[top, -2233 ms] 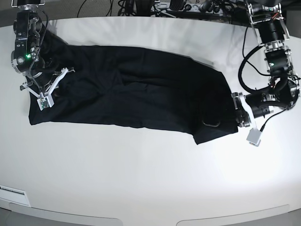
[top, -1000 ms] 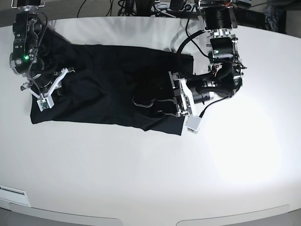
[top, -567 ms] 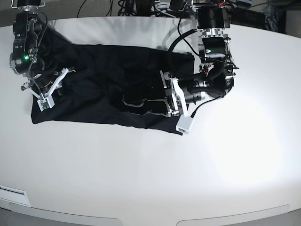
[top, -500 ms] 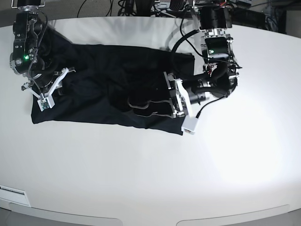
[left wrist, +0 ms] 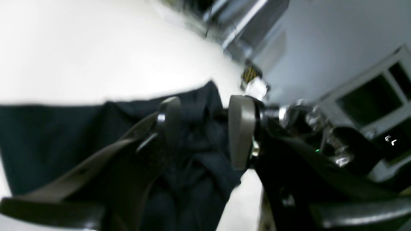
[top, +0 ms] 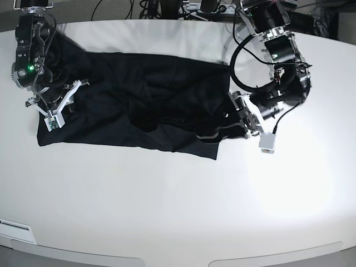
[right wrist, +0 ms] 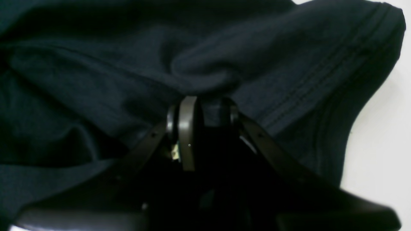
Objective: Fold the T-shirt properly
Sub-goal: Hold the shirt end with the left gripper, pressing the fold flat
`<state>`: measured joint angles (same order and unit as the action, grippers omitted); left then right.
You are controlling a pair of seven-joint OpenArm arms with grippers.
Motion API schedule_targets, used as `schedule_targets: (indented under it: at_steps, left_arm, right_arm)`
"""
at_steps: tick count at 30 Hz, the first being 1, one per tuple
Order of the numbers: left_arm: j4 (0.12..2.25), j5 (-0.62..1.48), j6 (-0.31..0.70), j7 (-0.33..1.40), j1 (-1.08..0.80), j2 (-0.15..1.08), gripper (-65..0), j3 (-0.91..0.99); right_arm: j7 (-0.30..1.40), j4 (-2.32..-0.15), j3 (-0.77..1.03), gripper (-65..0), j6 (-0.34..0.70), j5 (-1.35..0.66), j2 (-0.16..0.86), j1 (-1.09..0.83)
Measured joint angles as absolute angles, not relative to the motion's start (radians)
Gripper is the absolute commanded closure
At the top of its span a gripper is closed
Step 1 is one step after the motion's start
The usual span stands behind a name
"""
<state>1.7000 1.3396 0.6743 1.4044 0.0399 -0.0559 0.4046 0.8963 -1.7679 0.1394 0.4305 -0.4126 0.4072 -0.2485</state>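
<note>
The black T-shirt lies flat on the white table, its right part folded over toward the middle. My left gripper hovers at the shirt's right edge. In the left wrist view it is partly open, with dark fabric showing beneath the gap and nothing pinched. My right gripper sits on the shirt's left end. Up close it is partly open over a raised fold of the fabric, beside a stitched hem.
Cables and equipment crowd the table's far edge. A small label is stuck near the front left rim. White tabletop stretches in front of the shirt and to its right.
My left gripper has drawn back to the right, from over the shirt's middle to its right edge, leaving the folded-over fabric lying there. Its jaws have widened somewhat. The right arm has not moved.
</note>
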Motion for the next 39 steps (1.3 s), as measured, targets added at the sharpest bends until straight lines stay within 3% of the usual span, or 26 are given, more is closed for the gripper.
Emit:
schedule_targets:
  at_steps: [3,6,12,19,27,39]
  left_arm:
    - [1.700,1.098,0.625,1.388,0.018,-0.049,-20.9,0.378]
    - [1.700,1.017,0.614,1.294,0.000,-0.049,-21.5,0.380]
    - [1.700,1.000,0.614,1.268,0.000,-0.047,-35.9,0.380]
    - [1.700,0.982,0.645,1.264,0.000,-0.046,-36.1,0.306]
    - [1.699,0.822,0.652,1.171,0.002,-0.046,-36.1,0.222]
    - [1.717,0.871,0.641,1.204,0.075,-0.020,-36.1,0.230]
  right_arm:
    - [0.897,-1.768,0.139,-16.7,0.430,-0.413,0.407,-0.249]
    - [0.897,-1.768,0.139,-16.7,0.430,-0.412,0.407,-0.249]
    - [0.897,-1.768,0.139,-16.7,0.430,-0.417,0.407,-0.249]
    - [0.897,-1.768,0.139,-16.7,0.430,-0.416,0.407,-0.249]
    - [0.897,-1.768,0.139,-16.7,0.430,-0.417,0.407,-0.249]
    - [0.897,-1.768,0.139,-16.7,0.430,-0.417,0.407,-0.249]
